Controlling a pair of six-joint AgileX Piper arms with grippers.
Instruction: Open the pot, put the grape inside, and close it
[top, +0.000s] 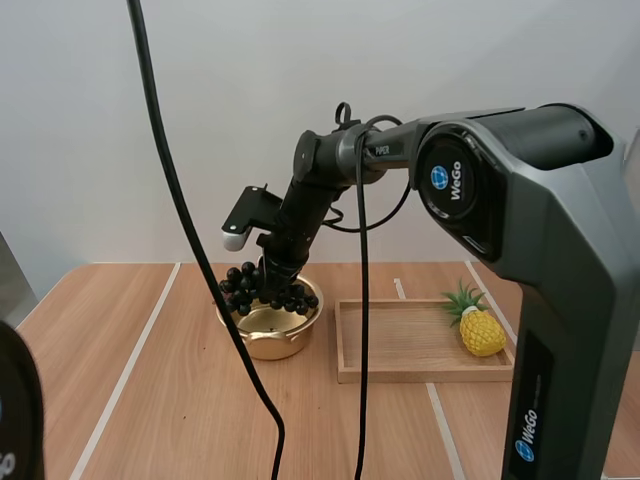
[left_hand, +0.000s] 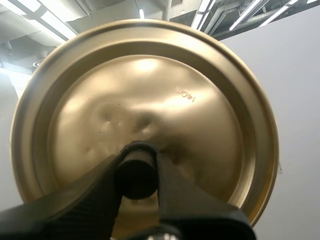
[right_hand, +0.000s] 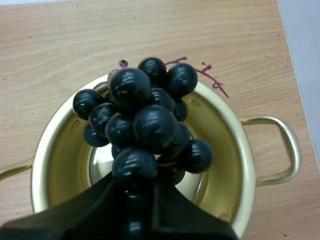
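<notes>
Wooden table (right_hand: 150, 30): right tool (right_hand: 140, 195) holds grapes (right_hand: 145, 120) over pot (right_hand: 225, 150).

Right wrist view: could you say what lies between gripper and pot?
The bunch of grapes, pinched by the right gripper, hangs over the pot in that view.
</notes>
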